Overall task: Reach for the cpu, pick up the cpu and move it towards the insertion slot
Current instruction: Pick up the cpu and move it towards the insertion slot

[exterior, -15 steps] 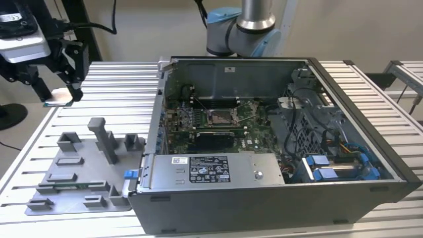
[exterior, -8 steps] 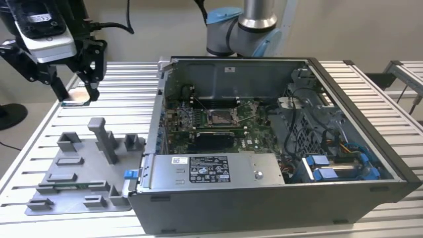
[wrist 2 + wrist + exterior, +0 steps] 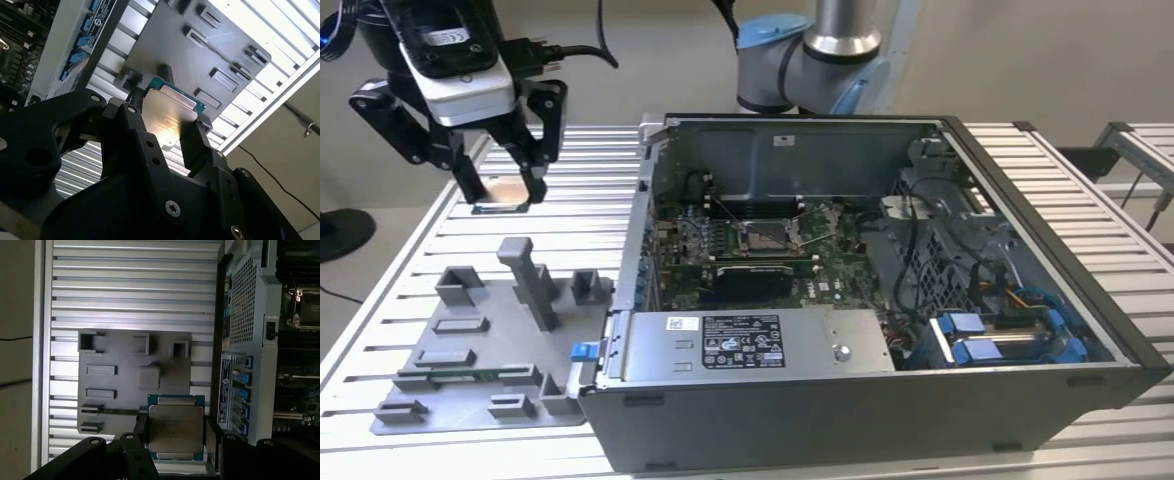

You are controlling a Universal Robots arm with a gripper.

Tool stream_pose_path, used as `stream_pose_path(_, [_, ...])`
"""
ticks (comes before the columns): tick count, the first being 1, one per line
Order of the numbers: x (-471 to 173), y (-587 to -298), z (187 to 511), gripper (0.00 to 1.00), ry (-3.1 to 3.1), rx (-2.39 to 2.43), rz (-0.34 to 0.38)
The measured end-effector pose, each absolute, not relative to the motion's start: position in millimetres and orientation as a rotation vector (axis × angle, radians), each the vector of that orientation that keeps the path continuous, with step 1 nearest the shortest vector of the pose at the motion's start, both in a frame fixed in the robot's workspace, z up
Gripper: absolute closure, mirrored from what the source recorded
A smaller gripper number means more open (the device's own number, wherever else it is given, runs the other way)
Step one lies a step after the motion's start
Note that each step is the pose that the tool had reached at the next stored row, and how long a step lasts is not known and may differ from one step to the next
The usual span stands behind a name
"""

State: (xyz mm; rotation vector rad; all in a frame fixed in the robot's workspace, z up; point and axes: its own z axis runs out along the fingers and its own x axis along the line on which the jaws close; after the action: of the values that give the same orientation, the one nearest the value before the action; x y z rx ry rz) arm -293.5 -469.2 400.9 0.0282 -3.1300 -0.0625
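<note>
My gripper [image 3: 500, 192] hangs high above the slatted table at the exterior view's left, shut on the cpu [image 3: 503, 205], a thin flat square chip held level between the black fingers. Both wrist views show the cpu's silvery face [image 3: 175, 429] with a green rim [image 3: 167, 112] clamped between the fingertips [image 3: 212, 440]. The insertion slot [image 3: 767, 238], a shiny metal-framed socket with a dark centre, lies on the green board inside the open computer case, well toward the exterior view's right of the gripper. It also appears at the edge of the first wrist view [image 3: 302, 307].
A grey fixture plate [image 3: 480, 350] with upright blocks lies on the table below the gripper. The open computer case [image 3: 881, 400] has tall walls, with cables and blue connectors [image 3: 987, 335] inside. The arm's base [image 3: 814, 50] stands behind the case.
</note>
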Motion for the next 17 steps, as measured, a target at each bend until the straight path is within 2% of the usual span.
stream_pose_path(17, [-266.7,-469.2,400.9,1.0,-3.13,0.028,-0.063])
